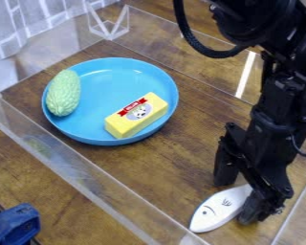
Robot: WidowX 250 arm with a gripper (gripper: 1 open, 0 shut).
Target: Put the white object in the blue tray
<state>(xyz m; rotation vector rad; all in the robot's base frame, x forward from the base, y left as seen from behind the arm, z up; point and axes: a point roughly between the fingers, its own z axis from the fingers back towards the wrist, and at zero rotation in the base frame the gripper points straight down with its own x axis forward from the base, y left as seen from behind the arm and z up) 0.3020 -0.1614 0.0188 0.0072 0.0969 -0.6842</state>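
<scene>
So the setup is a dark wood-grain tabletop (66,177) with a clear plastic wall running along its near and left edges, and some white mesh-looking stuff off the far left corner. The black robot arm (271,86) takes up the whole right side, coming down pretty much vertical near the right end of the near edge.

Next biggest is the blue tray (104,134), sitting toward the left-middle of the tabletop. It already has a green bumpy vegetable-looking thing (62,92) on its left side and a yellow rectangular block (135,116) with a red banner and a cow picture toward the near right.

The gripper (245,194) points straight down with its jaws spread wide, nothing held. The white object (224,211) lies flat on the tabletop close to the near edge, right under and partly between the jaws. Its tapered end pokes out toward the near-left, and its long axis runs diagonally back under the gripper, so the other end is hidden.

I'd say closing comes next. The path to the tray looks open, just the block and green thing to land beside.
</scene>
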